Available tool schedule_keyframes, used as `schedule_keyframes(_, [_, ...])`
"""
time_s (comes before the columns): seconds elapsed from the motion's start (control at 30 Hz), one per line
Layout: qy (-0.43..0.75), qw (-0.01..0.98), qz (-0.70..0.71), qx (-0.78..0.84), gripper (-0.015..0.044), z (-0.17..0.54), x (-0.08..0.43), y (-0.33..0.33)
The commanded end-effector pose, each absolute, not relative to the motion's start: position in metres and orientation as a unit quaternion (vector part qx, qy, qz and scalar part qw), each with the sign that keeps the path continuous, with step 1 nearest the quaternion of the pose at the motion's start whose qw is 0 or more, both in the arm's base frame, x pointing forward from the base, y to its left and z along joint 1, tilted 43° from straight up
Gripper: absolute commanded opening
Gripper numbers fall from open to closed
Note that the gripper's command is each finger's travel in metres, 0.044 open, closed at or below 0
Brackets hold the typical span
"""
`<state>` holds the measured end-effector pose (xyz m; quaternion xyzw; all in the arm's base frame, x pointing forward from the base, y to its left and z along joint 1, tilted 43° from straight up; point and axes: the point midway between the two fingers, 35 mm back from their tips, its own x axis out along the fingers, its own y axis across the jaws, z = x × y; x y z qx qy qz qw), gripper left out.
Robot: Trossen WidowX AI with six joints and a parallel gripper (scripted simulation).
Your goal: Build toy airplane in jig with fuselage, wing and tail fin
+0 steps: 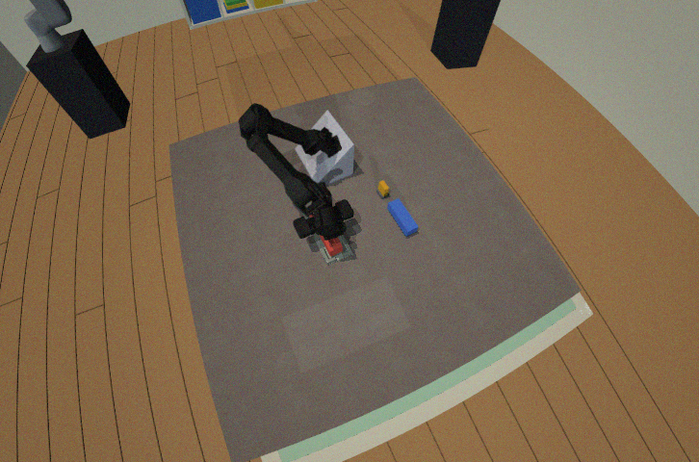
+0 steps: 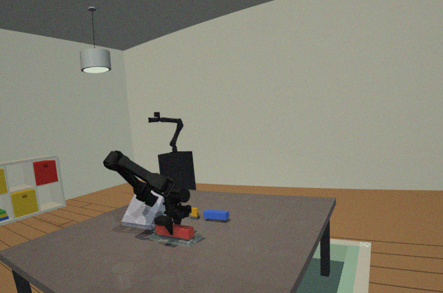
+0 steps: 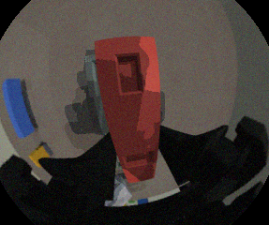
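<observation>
Fuselage first: showing red all over, smooth and blocky, brighter along the right flank in the wrist view. Tapering there from a broad end at upper centre to a narrow end at lower centre, with a deep rectangular socket near the broad end and a smaller slot near the narrow one. Gripping it from both sides with the black gripper, just below centre in the exterior view. Sitting right over the pale, glassy jig, looking level, though perhaps not fully seated; hard to tell under the arm. Lying apart from it, right of centre in the top view: the blue wing, with the small yellow tail fin near its upper end.
</observation>
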<state>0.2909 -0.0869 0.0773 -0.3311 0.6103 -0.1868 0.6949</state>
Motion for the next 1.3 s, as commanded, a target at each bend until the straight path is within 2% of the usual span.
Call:
schedule_keyframes(0.0, [0.614, 0.692, -0.183, -0.333, 0.0195, 0.0718, 0.2894, -0.0900])
schedule_keyframes(0.13, [0.614, 0.692, -0.183, -0.333, 0.0195, 0.0719, 0.2896, -0.0900])
schedule_keyframes(0.3, [0.611, 0.694, -0.187, -0.331, 0.0161, 0.0743, 0.2906, -0.0896])
schedule_keyframes(0.47, [0.611, 0.694, -0.187, -0.331, 0.0030, 0.0743, 0.2906, -0.0896])
schedule_keyframes(0.97, [0.611, 0.694, -0.187, -0.331, 0.0424, 0.0743, 0.2906, -0.0896])
schedule_keyframes(1.0, [0.611, 0.694, -0.187, -0.331, 0.0440, 0.0743, 0.2906, -0.0896])
schedule_keyframes(1.27, [0.612, 0.694, -0.186, -0.331, 0.0440, 0.0762, 0.2907, -0.0875])
